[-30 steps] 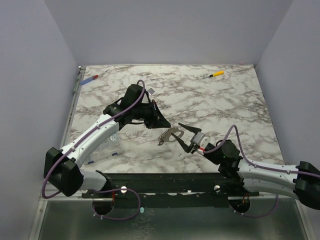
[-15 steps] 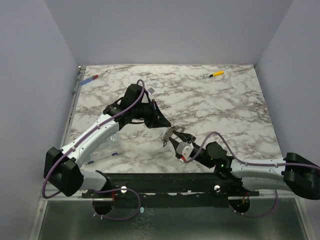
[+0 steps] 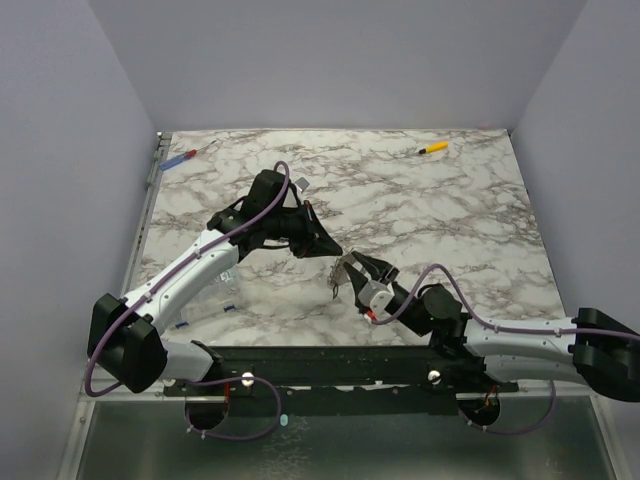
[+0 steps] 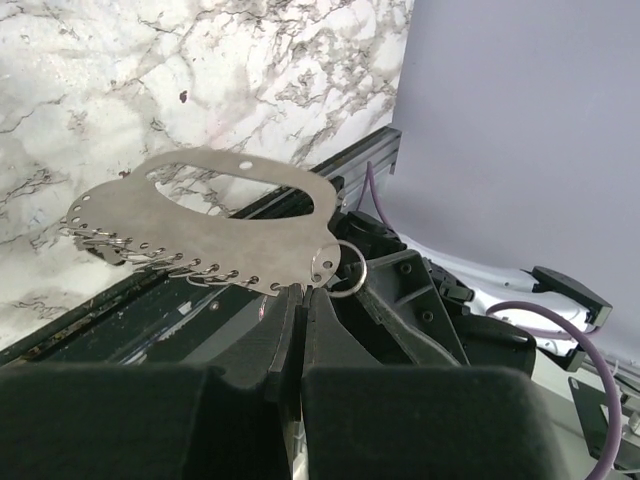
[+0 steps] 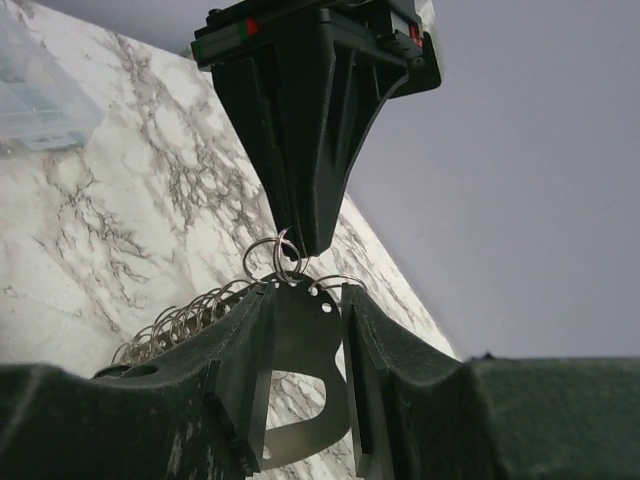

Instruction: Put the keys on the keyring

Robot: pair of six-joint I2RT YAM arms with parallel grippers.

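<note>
Overhanging lilac-walled marble table (image 3: 450, 220), left end effector (image 3: 333, 250) pinches keyring (image 4: 365, 270); right (image 5: 305, 298) sits part open at keys (image 4: 250, 245).

Fanned flat silver keys (image 4: 215, 225) aloft, thin keyring (image 4: 348, 272) at their corner.

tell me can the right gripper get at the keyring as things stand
Probably yes. The keyring hangs exposed under the left gripper's shut tips, just past the right gripper, which sits part open at the keys; nothing sits between, and it has nothing to release.
</note>
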